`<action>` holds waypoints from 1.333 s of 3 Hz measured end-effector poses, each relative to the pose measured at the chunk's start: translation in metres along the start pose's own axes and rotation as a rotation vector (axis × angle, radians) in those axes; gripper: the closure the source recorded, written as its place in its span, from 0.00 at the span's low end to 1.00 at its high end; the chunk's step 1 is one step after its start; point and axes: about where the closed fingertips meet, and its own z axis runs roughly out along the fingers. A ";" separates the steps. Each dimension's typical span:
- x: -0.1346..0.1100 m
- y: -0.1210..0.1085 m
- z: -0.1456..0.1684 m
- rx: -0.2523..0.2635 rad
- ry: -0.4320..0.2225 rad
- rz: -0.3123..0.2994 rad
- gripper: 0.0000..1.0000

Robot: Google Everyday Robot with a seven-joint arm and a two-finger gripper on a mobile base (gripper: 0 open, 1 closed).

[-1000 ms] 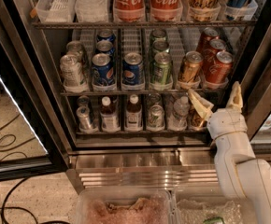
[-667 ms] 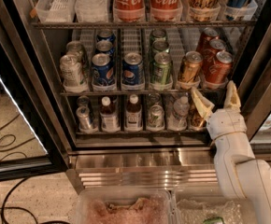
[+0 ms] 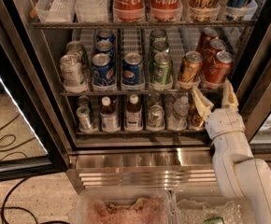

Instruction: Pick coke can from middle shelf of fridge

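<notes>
**Same height: gripper [image 3: 211,93] at the shelf rail**

Since a second ago the gripper has stayed at the same height. Its tips are still level with the front rail of the middle shelf [image 3: 140,93], and its right-hand finger has drawn in a touch. The fingers stand apart with nothing between them, wide enough to take a can.

The coke can [image 3: 218,68] stands at the front of the rightmost lane, at about 12 to 1 o'clock from the gripper, with two more red cans in file behind it. Ribbed lanes keep each row straight and up against the rail, which is likely why the target is so easy to reach. The gold-orange can [image 3: 190,69] is its close neighbour at 11 o'clock, so the approach probably needs to favour the right.

Small bottles [image 3: 133,111] fill the rack below, and big Coca-Cola cans [image 3: 128,1] stand above. The fridge [image 3: 140,169] has its door [image 3: 30,101] swung open at 9 o'clock. Dark cables [image 3: 0,139] trail over the speckled floor [image 3: 32,195] at 7 o'clock, and clear bins [image 3: 126,209] sit at 6 o'clock.
</notes>
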 end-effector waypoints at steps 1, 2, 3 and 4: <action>0.000 0.000 0.000 0.000 0.000 0.000 0.38; 0.000 0.000 0.002 0.002 -0.001 -0.002 0.31; 0.001 0.000 0.025 0.019 -0.023 -0.011 0.24; 0.000 0.002 0.024 0.014 -0.027 -0.015 0.25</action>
